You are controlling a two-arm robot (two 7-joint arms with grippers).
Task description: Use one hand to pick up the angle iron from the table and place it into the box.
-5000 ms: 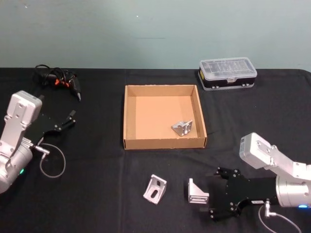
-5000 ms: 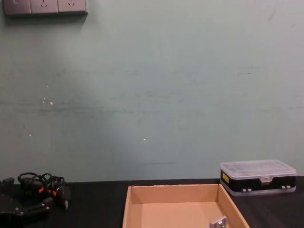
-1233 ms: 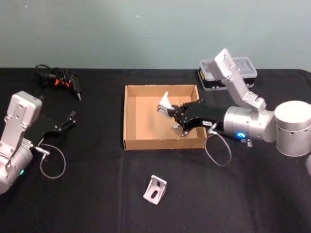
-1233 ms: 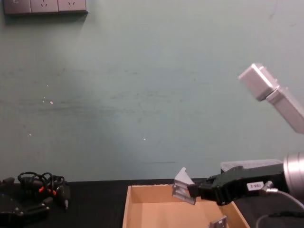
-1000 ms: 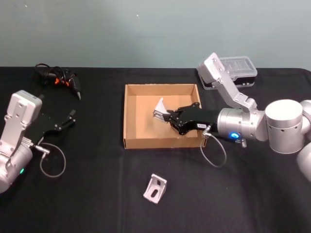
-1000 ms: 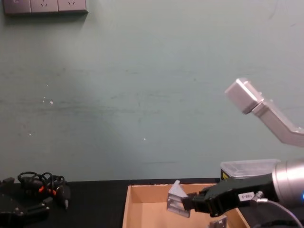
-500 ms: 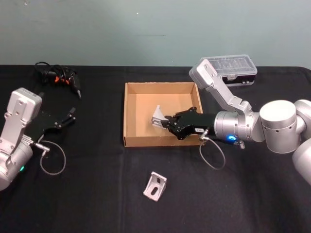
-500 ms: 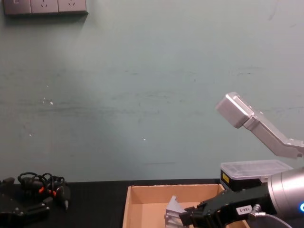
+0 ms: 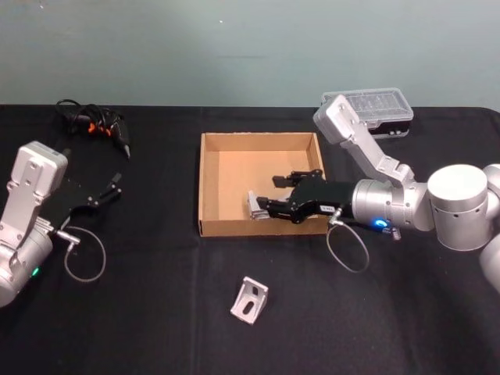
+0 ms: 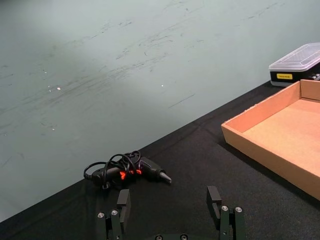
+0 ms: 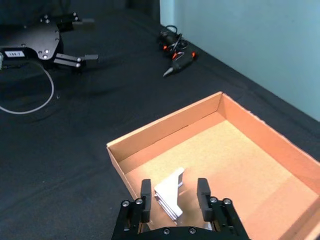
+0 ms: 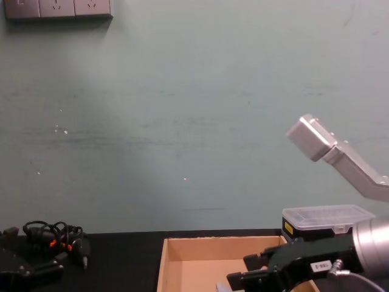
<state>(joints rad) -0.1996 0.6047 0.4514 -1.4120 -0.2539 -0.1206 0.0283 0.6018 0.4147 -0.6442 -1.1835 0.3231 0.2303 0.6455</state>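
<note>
Three angle irons show, along with two pincers, one box and one clear-lidded case. Nearest, a loose angle iron (image 9: 250,301) lies on the black worktop (image 9: 156,312) in front of the box, with bare surface all around it. Beyond it stands the cardboard box (image 9: 258,228), open-topped with low walls. The right pincer (image 9: 266,197) reaches in over the box's right wall, low by the front wall. Its fingers (image 11: 145,195) stand apart, and the second angle iron (image 11: 169,196) rests on the box floor between them, gripped by neither. The left and far parts of the box floor are bare. Well to the left, the left pincer (image 9: 114,190) is parked over the worktop, fingers spread. Farthest back, a cabled black tool (image 9: 98,126) lies at the left and the case (image 9: 371,109) at the right, near the rear edge.
</note>
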